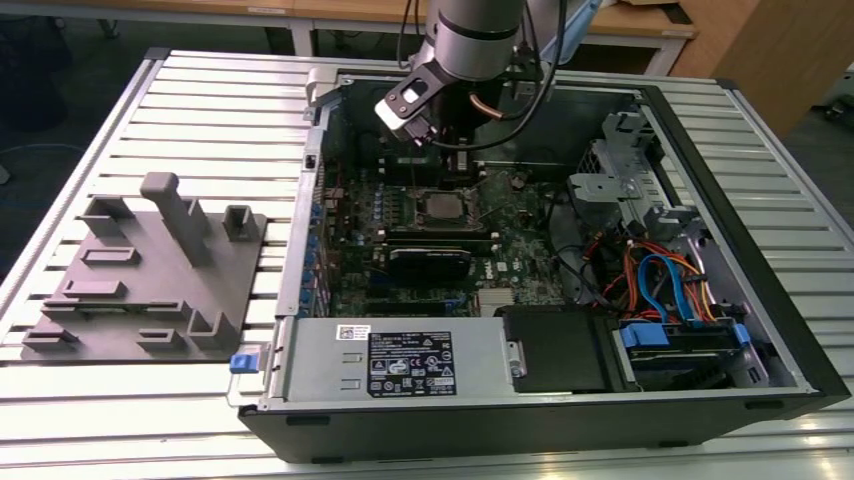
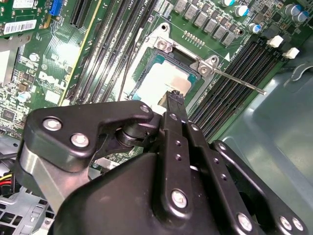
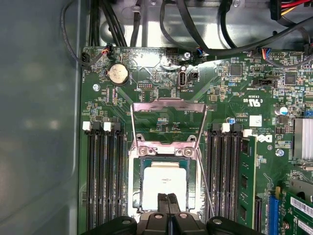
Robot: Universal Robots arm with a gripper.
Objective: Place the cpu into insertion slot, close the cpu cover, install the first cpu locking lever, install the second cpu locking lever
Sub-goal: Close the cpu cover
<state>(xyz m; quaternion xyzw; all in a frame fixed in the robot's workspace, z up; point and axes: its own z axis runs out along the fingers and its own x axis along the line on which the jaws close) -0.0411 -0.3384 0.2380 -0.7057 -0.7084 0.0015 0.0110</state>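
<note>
— So, how many of each?

— One cpu (image 3: 164,182), lying flat in the one insertion slot (image 3: 191,171), silvery top up. One cpu cover (image 3: 168,101), swung open and lying back away from the slot, with green board showing through its window. I can pick out one locking lever (image 2: 239,81) for certain, a thin rod angling out from the slot's corner. A second may run along the far side of the cover, but that line is too fine to call.

— And the gripper (image 3: 168,197)?

— Its fingers (image 2: 175,105) are pressed together with nothing between them. The tips are over the cpu's near edge, though I cannot tell whether they touch it.

— What else is around?

— Long black memory slots (image 3: 105,181) flank the slot on both sides, and one green memory stick (image 3: 246,181) sits among them. There is one coin cell (image 3: 117,73) beyond the cover and black cables (image 3: 195,34) along the board's edge. In the exterior view the computer case (image 1: 534,420) lies open on the slatted tabletop (image 1: 120,420), with one grey fixture block (image 1: 147,290) toward that view's left.

— Anything hidden?

— The arm (image 1: 474,40) stands over the board in the exterior view, and in both wrist views the gripper's body covers part of the slot.
</note>
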